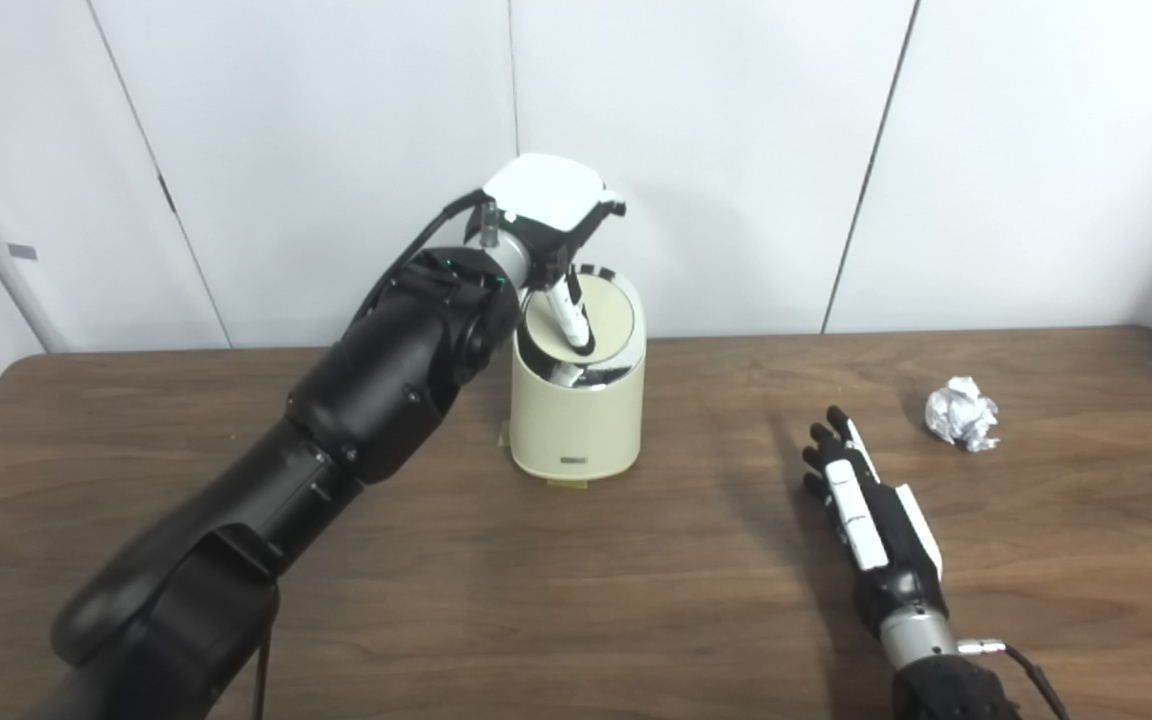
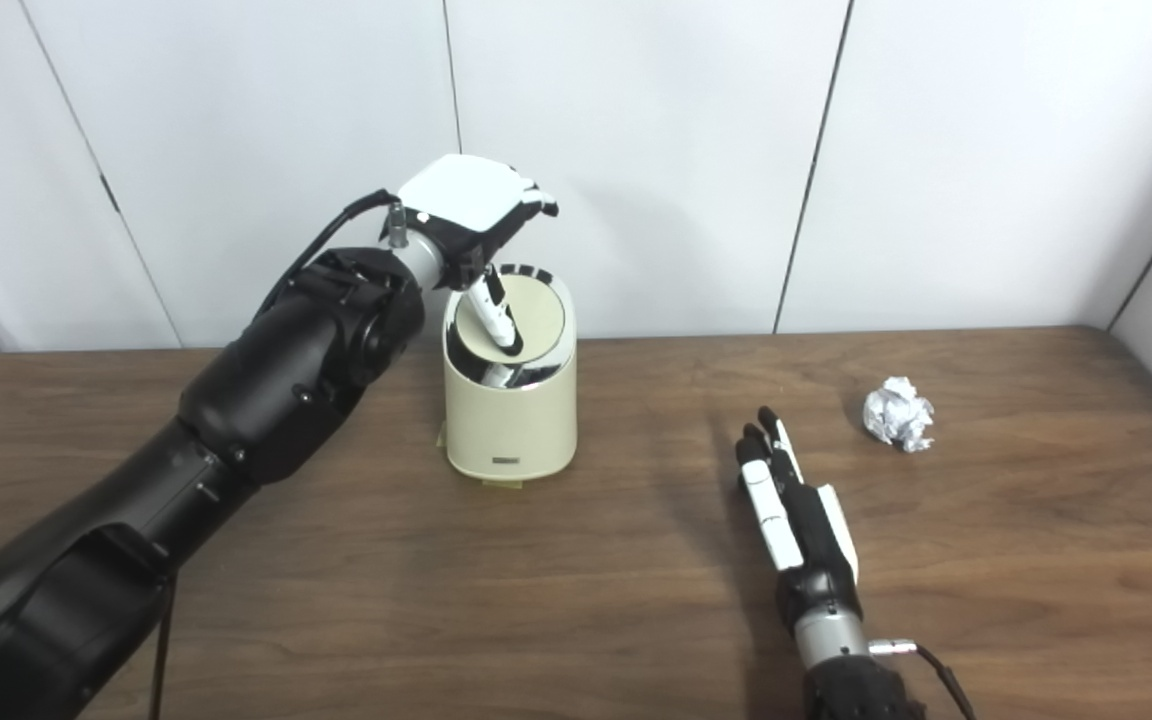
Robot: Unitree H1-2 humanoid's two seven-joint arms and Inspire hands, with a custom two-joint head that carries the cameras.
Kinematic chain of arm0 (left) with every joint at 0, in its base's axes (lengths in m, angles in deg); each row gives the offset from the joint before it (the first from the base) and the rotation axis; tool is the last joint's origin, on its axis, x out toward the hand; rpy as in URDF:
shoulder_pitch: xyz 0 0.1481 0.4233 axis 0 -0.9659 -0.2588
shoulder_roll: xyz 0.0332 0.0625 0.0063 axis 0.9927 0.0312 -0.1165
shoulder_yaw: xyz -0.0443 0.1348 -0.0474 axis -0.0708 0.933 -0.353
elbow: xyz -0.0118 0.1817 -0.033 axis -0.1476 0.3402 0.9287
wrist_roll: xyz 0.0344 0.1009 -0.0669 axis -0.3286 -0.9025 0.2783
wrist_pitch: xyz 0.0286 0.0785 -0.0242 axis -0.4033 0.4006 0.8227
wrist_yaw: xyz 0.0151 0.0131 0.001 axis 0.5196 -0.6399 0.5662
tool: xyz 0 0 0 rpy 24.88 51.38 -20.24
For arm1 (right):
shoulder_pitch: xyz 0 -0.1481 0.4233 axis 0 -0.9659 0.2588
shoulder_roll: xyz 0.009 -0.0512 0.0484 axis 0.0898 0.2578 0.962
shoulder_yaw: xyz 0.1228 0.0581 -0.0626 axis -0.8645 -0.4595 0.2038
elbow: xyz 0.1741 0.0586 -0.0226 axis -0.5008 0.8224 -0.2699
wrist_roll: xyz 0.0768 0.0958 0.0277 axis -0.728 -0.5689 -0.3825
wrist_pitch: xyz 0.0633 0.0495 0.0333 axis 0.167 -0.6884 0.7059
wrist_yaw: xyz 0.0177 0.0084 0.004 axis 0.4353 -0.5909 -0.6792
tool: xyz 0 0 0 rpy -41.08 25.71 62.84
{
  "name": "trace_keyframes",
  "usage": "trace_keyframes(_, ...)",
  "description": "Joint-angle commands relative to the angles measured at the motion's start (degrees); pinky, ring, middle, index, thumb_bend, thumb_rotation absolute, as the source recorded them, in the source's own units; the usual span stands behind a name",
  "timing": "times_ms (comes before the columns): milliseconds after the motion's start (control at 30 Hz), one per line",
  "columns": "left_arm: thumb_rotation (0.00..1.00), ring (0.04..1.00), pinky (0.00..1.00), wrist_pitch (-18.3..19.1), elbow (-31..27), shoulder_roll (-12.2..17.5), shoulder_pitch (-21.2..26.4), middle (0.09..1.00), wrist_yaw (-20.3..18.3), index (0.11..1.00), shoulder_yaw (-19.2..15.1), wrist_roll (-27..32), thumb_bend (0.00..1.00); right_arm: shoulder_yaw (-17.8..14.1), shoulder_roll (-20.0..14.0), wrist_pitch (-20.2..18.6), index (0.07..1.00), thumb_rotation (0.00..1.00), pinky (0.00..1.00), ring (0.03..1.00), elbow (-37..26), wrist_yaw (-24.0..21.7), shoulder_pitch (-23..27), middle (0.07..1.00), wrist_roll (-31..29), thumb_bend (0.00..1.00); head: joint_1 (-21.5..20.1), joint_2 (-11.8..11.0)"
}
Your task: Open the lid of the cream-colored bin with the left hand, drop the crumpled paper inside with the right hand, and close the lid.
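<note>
Right hand (image 1: pixel 866 500) hovers over wooden table (image 1: pixel 636 600), fingers straight & pressed together, holding nothing. Crumpled paper (image 1: pixel 963 413) sits near it, up & to the right, not touching. Cream-colored bin (image 1: pixel 578 415) stands toward table's back edge, by the wall. Left hand (image 1: pixel 548 215) hovers over bin w/ one finger (image 1: pixel 570 318) pressing down on lid (image 1: pixel 598 318), lid still closed; other fingers extended, grip detail can't tell.

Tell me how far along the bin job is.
Nothing is finished yet. In hand: the left hand is above the cream-colored bin, one finger pressing down on the lid, which is still closed. Left to do: the crumpled paper lies on the table, untouched, and the right hand hovers open beside it. Opening, pickup, drop and closing remain.
</note>
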Motion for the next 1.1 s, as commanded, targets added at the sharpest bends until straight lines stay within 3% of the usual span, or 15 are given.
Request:
trace_keyframes(0,0.07,0.979,0.95,-0.52,0.78,-0.17,-0.11,0.945,0.45,0.922,0.46,-1.46,0.94,0.33,0.25,0.34,1.000,0.91,0.91,0.942,-1.25,-0.89,0.96,0.966,-0.55,0.55,-0.07,0.05)
trace_keyframes(167,0.07,0.984,0.98,0.19,0.04,-0.56,0.09,0.949,-1.83,0.923,-2.32,1.70,0.93,0.02,0.58,0.81,1.000,0.90,0.92,0.947,-0.78,-0.82,1.17,0.967,-1.30,0.55,-0.03,0.11)
trace_keyframes(533,0.15,0.969,0.85,6.02,-5.05,-0.44,2.89,0.983,-7.46,0.925,-12.56,11.30,0.87,0.18,0.07,1.37,1.000,0.91,0.92,0.942,-0.09,-1.13,1.41,0.967,-1.23,0.55,0.08,-0.56)
trace_keyframes(633,0.21,0.946,0.80,5.79,-6.13,0.22,2.93,0.959,-6.19,0.910,-14.71,13.26,0.85,-0.18,0.31,1.10,1.000,0.91,0.93,0.943,0.14,-1.24,1.58,0.967,-2.07,0.57,0.14,-0.67)
trace_keyframes(733,0.23,0.937,0.80,3.51,-6.66,0.59,1.54,0.940,-2.32,0.901,-17.07,15.17,0.80,-0.29,0.63,0.93,1.000,0.93,0.93,0.949,0.22,-0.86,1.49,0.965,-2.30,0.58,0.10,-0.71)
trace_keyframes(867,0.24,0.888,0.76,3.60,-7.69,-0.94,-1.08,0.909,2.89,0.890,-22.23,19.64,0.77,-0.08,0.66,0.82,1.000,0.96,0.93,0.953,0.04,-0.48,1.27,0.966,-1.75,0.58,-0.14,-0.71)
trace_keyframes(1067,0.46,0.882,0.75,4.21,-10.69,-1.18,-5.62,0.914,7.06,0.899,-26.25,23.86,0.62,-0.14,0.41,0.35,1.000,0.97,0.93,0.950,-0.50,-0.58,1.07,0.966,-1.80,0.58,-0.34,-0.62)
